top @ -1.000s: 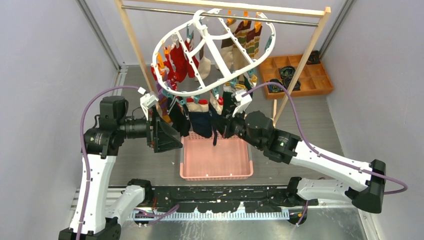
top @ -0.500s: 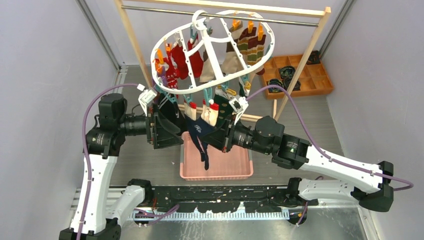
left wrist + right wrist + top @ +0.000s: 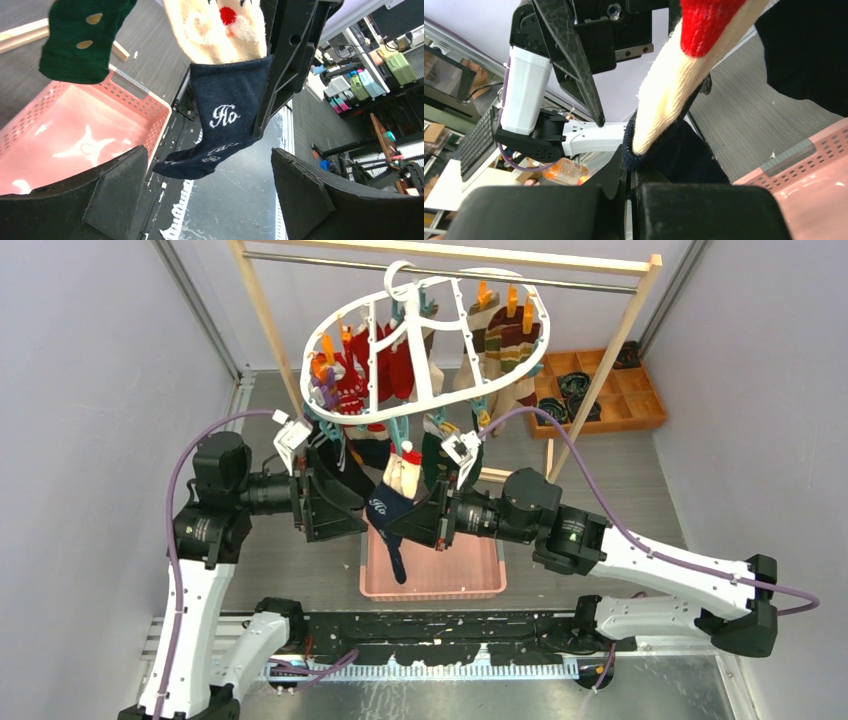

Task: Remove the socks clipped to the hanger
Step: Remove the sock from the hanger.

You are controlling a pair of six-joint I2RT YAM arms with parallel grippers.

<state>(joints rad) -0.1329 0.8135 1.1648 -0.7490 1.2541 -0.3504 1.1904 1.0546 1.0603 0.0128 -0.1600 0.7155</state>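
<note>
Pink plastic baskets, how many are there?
1. The pink perforated plastic basket sits low centre in the top view, partly hidden by the navy sock in the right gripper.

The white hanger is a big oval frame, tipped to one side, with its hook up high. Little orange and teal clips hang from it. Red socks hang on its left and striped socks on its right. At the front hangs a dark green sock with light dots. Beside it a navy sock with white "Ho" words is pulled out slanting. A cream Santa face sits right above the navy; I cannot tell if they are one sock or two
</note>
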